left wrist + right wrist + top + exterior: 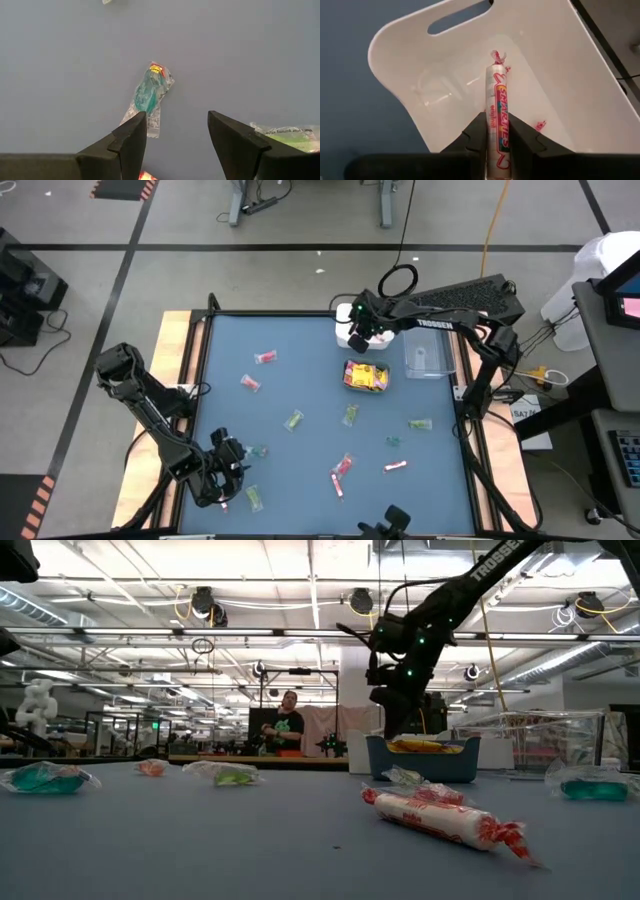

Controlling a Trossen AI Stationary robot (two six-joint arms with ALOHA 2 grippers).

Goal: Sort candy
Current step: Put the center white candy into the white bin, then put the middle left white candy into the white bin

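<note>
You've got a pink-white candy stick (497, 120) pinched lengthwise in the right gripper (496, 137), fingers closed tight on it, hanging over the white bin (420, 65) at the table's far edge. Yellow packets (366, 376) fill the teal bin (385, 758) next to it. Left gripper (177, 132) hovers near-left w/ fingers apart, nothing held, above a green-wrapped piece (149, 92). Other sweets lie scattered across the blue mat (300, 380).

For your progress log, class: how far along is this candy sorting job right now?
Done: yellow packets fill the teal container. In hand: the right gripper holds a pink-white stick over the white container. Left: green, red and stick pieces scattered; the open left gripper hovers above a teal-green piece.
</note>
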